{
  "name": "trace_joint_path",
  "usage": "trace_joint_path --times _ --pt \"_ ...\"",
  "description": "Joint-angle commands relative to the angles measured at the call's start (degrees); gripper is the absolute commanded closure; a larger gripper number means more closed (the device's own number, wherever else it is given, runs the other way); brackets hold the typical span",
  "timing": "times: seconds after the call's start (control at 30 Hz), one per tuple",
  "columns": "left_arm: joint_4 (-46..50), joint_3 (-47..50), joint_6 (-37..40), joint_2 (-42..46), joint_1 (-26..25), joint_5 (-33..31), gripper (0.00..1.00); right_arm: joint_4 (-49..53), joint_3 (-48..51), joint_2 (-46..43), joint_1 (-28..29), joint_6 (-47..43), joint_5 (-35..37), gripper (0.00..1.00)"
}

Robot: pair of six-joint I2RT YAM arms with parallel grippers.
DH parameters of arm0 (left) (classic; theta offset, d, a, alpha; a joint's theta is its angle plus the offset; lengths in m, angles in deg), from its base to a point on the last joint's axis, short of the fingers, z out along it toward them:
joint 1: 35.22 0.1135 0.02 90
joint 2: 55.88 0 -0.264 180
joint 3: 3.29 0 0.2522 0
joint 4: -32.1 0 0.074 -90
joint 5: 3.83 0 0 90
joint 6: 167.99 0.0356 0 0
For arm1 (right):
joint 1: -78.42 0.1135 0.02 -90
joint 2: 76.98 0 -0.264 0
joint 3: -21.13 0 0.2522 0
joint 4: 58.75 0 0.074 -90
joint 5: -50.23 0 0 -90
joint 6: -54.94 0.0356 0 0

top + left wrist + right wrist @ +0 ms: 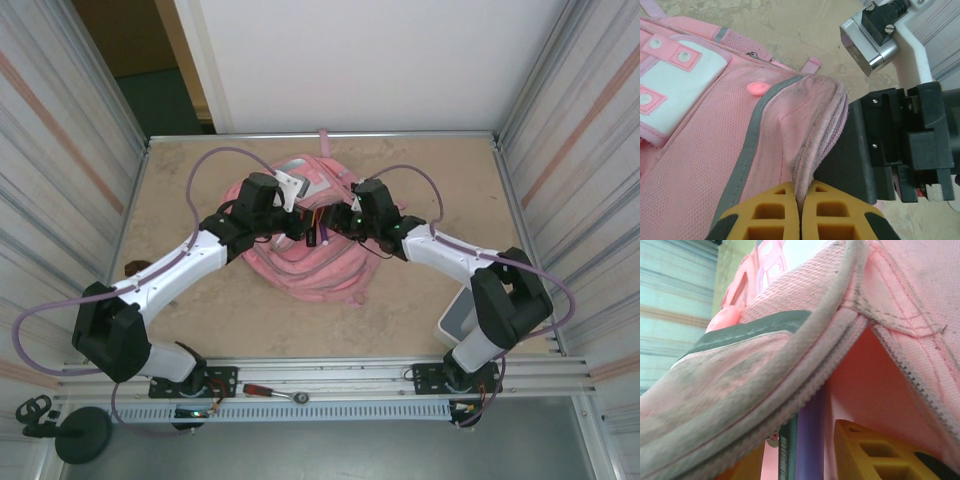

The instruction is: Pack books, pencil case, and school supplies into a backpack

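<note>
Beige tabletop (450, 180) between corrugated walls; at left, clamped tight with left gripper (801, 194) on zip lip of pink backpack (715, 150), mid-table, mouth held up; at right, inside that mouth with right gripper (805, 460), jaws parted around purple pen (810, 440), can't tell if gripped or loose. Looks late-stage: pen going in; can't confirm books or other supplies inside; zipping left to do.

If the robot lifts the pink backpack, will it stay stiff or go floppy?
Probably floppy: the backpack bunches into a ridge where the left gripper pinches it. It would likely sag when lifted, since it lies slumped on the table. Its mesh looks grippy, not slippery.
</note>
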Motion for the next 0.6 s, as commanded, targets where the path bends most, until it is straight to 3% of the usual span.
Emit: trace_joint_path --times 0.0,0.1,0.23,0.47,0.57 --pt "-1.27 -0.46 -0.29 3.12 -0.79 0.87 1.0 2.45 1.32 -5.45 -0.19 -5.24 -0.04 0.61" --pt "-1.18 -0.58 -0.31 2.73 -0.8 1.51 1.0 6.03 2.21 -7.69 1.61 -7.81 1.37 0.6" --pt "-1.65 -0.63 -0.57 2.08 -0.78 2.01 1.0 12.05 2.15 -9.17 6.2 -11.47 8.72 0.62" --pt "-1.48 -0.46 -0.79 1.96 -0.96 1.88 1.0 11.65 2.96 -6.82 9.91 -11.33 10.33 0.83" --pt "-1.41 -0.3 -0.68 1.98 -0.98 1.41 1.0 10.59 2.35 -4.82 10.46 -11.33 10.05 0.88"
